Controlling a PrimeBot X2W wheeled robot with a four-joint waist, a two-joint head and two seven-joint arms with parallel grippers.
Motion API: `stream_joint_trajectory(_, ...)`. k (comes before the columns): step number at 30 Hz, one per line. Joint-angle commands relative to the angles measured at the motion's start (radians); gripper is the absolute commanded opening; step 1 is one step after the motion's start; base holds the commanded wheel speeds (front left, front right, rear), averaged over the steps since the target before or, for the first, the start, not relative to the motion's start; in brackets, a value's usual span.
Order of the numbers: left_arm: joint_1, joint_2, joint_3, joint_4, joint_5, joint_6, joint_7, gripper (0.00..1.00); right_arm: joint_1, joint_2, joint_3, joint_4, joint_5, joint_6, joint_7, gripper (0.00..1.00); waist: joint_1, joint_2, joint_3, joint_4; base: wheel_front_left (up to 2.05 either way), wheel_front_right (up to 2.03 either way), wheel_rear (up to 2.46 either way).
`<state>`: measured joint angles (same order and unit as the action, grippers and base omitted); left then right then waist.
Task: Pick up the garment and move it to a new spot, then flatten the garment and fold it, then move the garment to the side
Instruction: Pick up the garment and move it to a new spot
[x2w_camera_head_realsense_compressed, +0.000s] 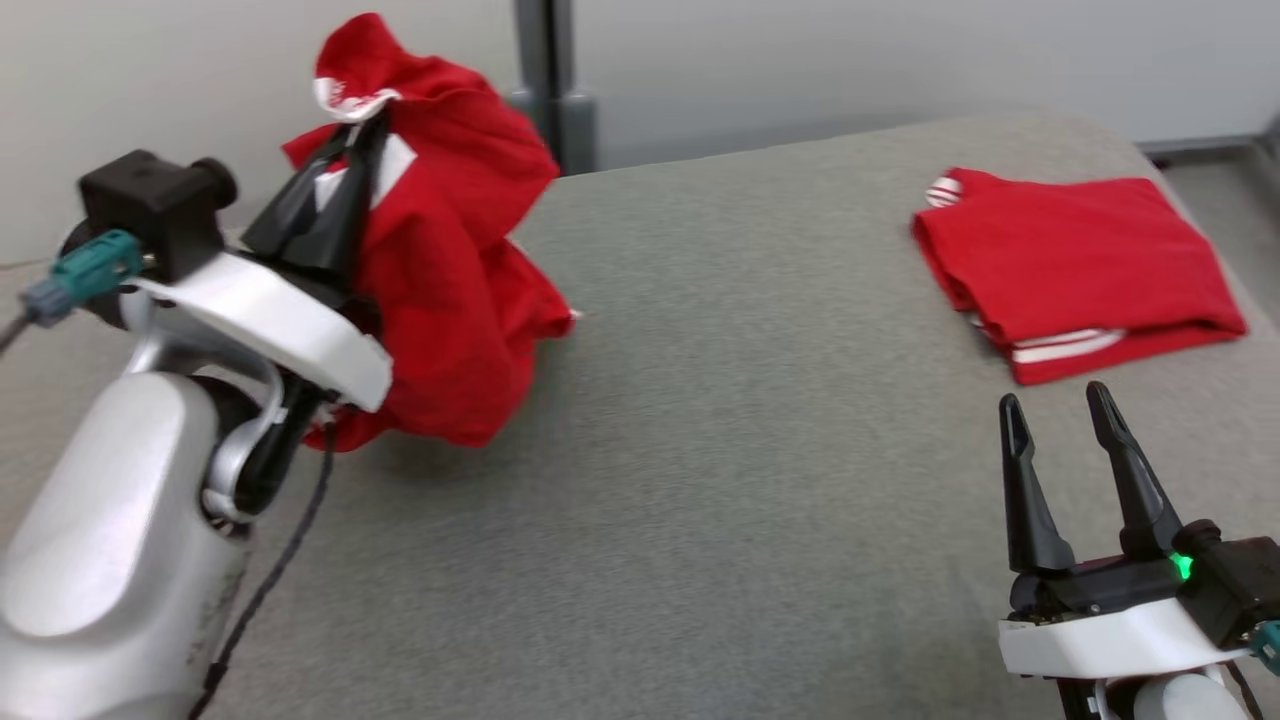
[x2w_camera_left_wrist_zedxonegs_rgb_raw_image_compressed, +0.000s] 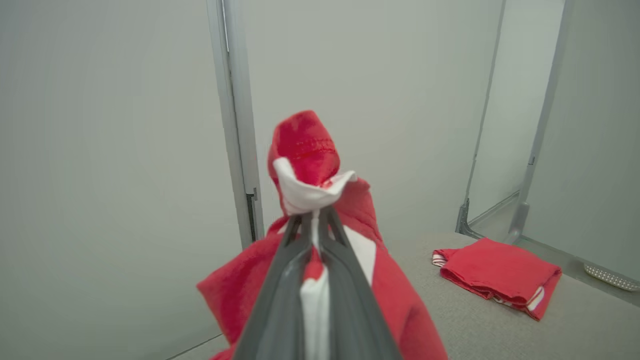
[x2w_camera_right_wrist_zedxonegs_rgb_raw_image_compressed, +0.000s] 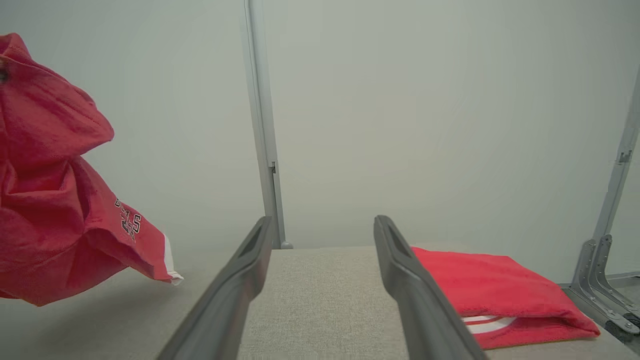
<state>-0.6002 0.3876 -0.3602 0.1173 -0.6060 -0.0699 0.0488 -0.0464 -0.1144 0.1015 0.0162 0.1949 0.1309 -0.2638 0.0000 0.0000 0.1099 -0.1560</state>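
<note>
A bunched red garment (x2w_camera_head_realsense_compressed: 440, 260) with white trim hangs above the left side of the grey table (x2w_camera_head_realsense_compressed: 720, 400). My left gripper (x2w_camera_head_realsense_compressed: 360, 135) is shut on it near the top, with red and white cloth pinched between the fingers (x2w_camera_left_wrist_zedxonegs_rgb_raw_image_compressed: 280, 295). The left wrist view looks straight at the gripped bunch (x2w_camera_left_wrist_zedxonegs_rgb_raw_image_compressed: 310, 165), and the hanging garment (x2w_camera_right_wrist_zedxonegs_rgb_raw_image_compressed: 55, 190) is at the left of the right wrist view. My right gripper (x2w_camera_head_realsense_compressed: 1060, 405) stands open at the lower right above the table, nothing between its fingers (x2w_camera_right_wrist_zedxonegs_rgb_raw_image_compressed: 235, 285).
A second red garment (x2w_camera_head_realsense_compressed: 1075, 265), folded, with white stripes, lies at the table's far right; it is also in the left wrist view (x2w_camera_left_wrist_zedxonegs_rgb_raw_image_compressed: 500, 275) and the right wrist view (x2w_camera_right_wrist_zedxonegs_rgb_raw_image_compressed: 495, 295). A grey post (x2w_camera_head_realsense_compressed: 550, 80) and pale wall stand behind the table.
</note>
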Motion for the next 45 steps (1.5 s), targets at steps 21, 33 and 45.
stream_joint_trajectory(21,-0.014,-0.307,-0.388,0.489,0.220,-0.013,-0.173,1.00,-0.065,0.042,-0.004,-0.025,0.018,-0.001,-0.001,1.00,0.0000,0.0000,0.227,-0.261,0.00,0.00,0.00)
stream_joint_trajectory(33,0.086,-0.334,-0.424,0.345,0.140,0.041,-0.311,1.00,0.003,-0.014,0.029,-0.010,-0.020,-0.001,-0.001,1.00,0.0000,0.0000,0.083,-0.040,0.00,0.00,0.00)
stream_joint_trajectory(45,0.469,-0.257,-0.128,-0.011,0.282,0.201,-0.313,1.00,0.081,-0.019,0.086,0.013,-0.027,-0.001,-0.001,1.00,0.0000,0.0000,-0.090,0.132,0.00,0.00,0.00)
